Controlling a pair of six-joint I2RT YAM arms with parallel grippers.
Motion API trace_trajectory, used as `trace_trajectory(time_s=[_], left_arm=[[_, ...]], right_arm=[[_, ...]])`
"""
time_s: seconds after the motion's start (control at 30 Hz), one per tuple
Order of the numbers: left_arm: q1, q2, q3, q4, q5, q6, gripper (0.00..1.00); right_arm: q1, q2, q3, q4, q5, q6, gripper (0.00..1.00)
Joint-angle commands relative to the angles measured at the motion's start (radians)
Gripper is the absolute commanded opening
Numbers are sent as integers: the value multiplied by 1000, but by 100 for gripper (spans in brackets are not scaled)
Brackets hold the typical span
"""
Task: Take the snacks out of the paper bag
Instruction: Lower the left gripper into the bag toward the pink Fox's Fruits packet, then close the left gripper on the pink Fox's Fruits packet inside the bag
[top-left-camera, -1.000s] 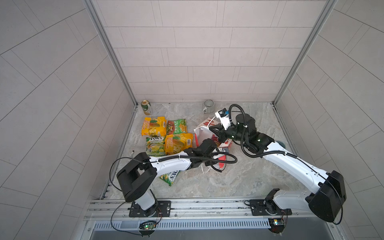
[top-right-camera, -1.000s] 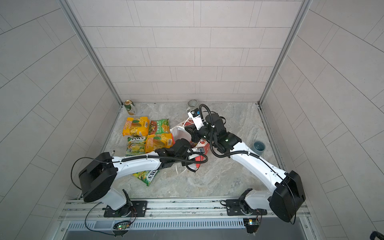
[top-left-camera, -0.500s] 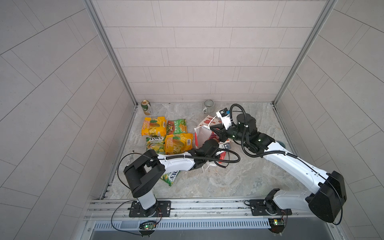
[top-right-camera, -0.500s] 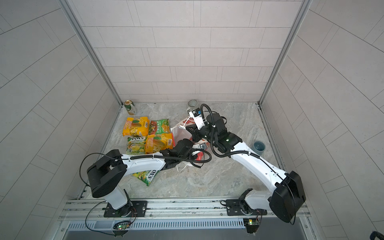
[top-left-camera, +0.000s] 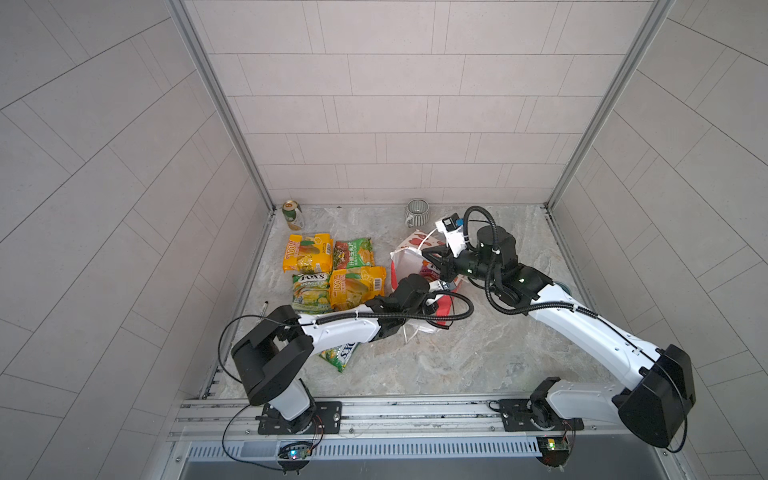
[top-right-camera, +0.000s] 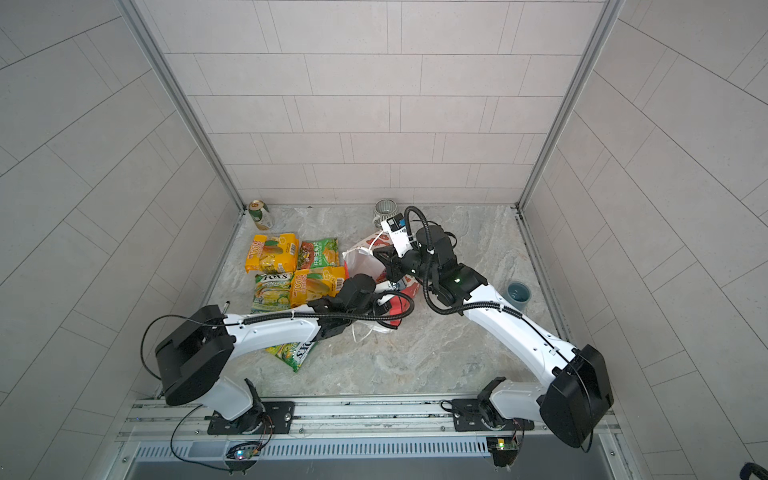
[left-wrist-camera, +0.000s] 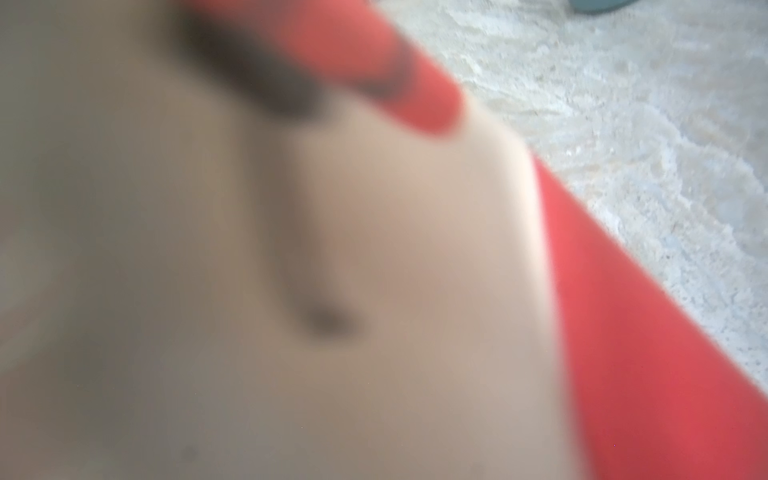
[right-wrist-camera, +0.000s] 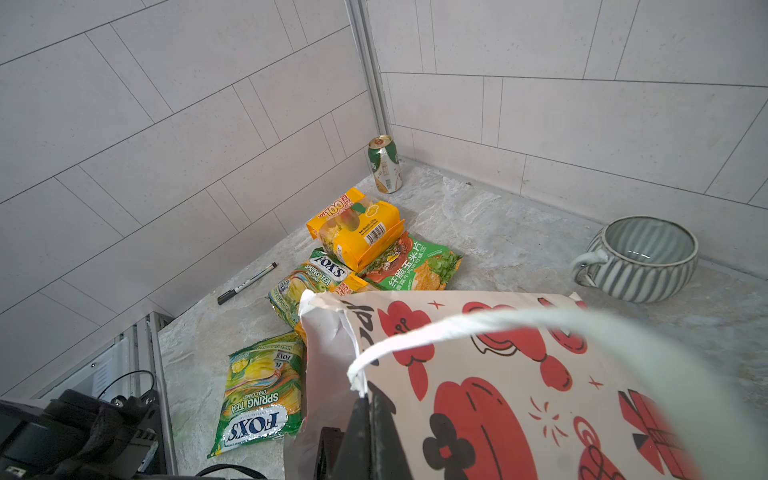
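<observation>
Paper bag (top-left-camera: 400, 266): tipped over mid-table, mouth gaping toward the laid-out packets.
Right claw (right-wrist-camera: 365, 419): pinched together on the bag's wall at the rim, propping the mouth open.
Left claw (top-left-camera: 434, 293): buried in the bag. It is closed, but on what I cannot tell; my left wrist view is mostly blurred paper.
Done: five snacks lie outside, left of the bag: two yellow-orange packets (top-left-camera: 307, 257), green chips packet (top-left-camera: 353, 257), two FOX'S Spring Tea packets (top-left-camera: 313, 291).
Left: an orange-pink packet (top-left-camera: 428, 271) seems to sit inside the mouth, likely the last.
Around: drink can (top-left-camera: 292, 215) and ribbed mug (top-left-camera: 417, 210) by the back wall, marker (right-wrist-camera: 247, 283), teal cup (top-right-camera: 518, 294); none touches the bag.
In the way: white cord handle (right-wrist-camera: 478, 328) loops across my right wrist view; my left arm lies over the nearer FOX'S packet (right-wrist-camera: 257, 399).
</observation>
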Motion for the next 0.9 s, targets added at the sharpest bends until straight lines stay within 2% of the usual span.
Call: trace_trajectory(time_s=[0.0,0.17,0.2,0.23,0.27,0.33,0.37,0.4,0.5,0.63,0.87], left_arm=[[6,-66,-15,-9,22,-36,0],[10,-87,-18,-48,75,-18,0],[16,-68,-16,-52,79,-18,12],[20,-53,-12,-61,88,-15,30],[24,-35,-7,-78,104,-3,42],[25,-5,2,-97,107,28,45],[27,10,12,-110,111,45,53],[27,24,27,-139,117,72,55],[26,62,84,-233,115,144,58],[24,112,128,-243,63,193,58],[7,209,104,3,-112,254,55]], right_arm=[[-11,-41,-9,45,-6,19,4],[-22,-36,-10,50,-7,29,4],[-23,-37,-15,56,-7,31,4],[-25,-36,-17,60,-9,33,4],[-24,-35,-15,62,-12,34,4],[-24,-35,-13,62,-18,33,4],[-25,-36,-14,59,-18,34,4],[-26,-36,-15,60,-19,32,4],[-26,-36,-17,66,-25,30,4],[-26,-32,-19,78,-38,35,4],[-26,-25,-18,86,-51,41,4]])
